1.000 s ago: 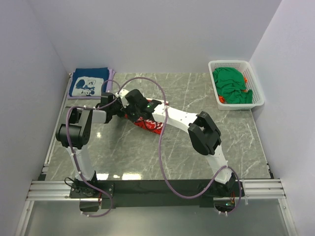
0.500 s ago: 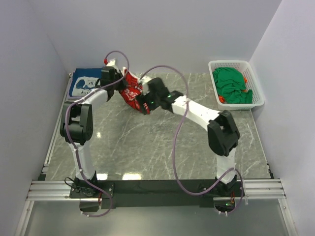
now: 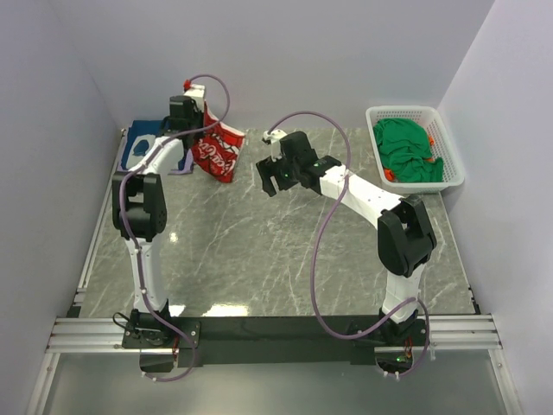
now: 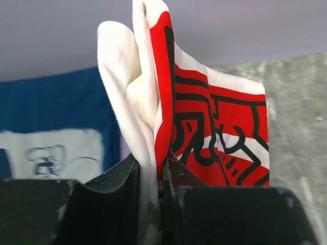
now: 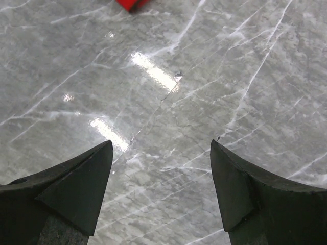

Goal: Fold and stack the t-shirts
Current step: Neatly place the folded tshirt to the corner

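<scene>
A white lattice basket [image 3: 403, 110] sits at the far right corner of the grey veined marble table [image 3: 259, 251], close to the right wall [image 3: 510, 130], and a metal rail [image 3: 95, 333] runs along the table's near edge.

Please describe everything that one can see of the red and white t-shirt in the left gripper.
The soft white cloth t-shirt with red print and black outlines is bunched into a loose bundle and hangs from the left gripper, whose jaws are shut on a fold of it. It is over the back left of the grey marble table, beside the folded navy t-shirt. Whether its lower end touches the table cannot be told. The open right gripper is apart from it.
</scene>
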You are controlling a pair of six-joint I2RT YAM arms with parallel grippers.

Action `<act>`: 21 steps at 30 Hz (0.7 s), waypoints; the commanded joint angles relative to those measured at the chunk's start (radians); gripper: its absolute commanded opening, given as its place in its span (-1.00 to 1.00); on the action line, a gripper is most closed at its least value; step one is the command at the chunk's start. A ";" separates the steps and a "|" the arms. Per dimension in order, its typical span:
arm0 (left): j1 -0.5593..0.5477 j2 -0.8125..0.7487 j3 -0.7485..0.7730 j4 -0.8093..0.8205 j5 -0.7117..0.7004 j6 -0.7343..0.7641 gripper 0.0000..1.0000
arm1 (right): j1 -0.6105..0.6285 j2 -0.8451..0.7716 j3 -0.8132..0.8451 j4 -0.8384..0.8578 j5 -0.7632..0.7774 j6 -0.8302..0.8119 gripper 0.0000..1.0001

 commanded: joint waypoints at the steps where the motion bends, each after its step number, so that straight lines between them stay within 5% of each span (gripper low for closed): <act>1: 0.041 -0.001 0.133 -0.007 0.003 0.120 -0.92 | 0.006 -0.032 0.003 0.013 -0.016 -0.001 0.66; 21: 0.096 -0.017 0.259 -0.048 0.034 0.169 -0.99 | 0.006 -0.011 0.009 0.000 -0.036 -0.003 0.64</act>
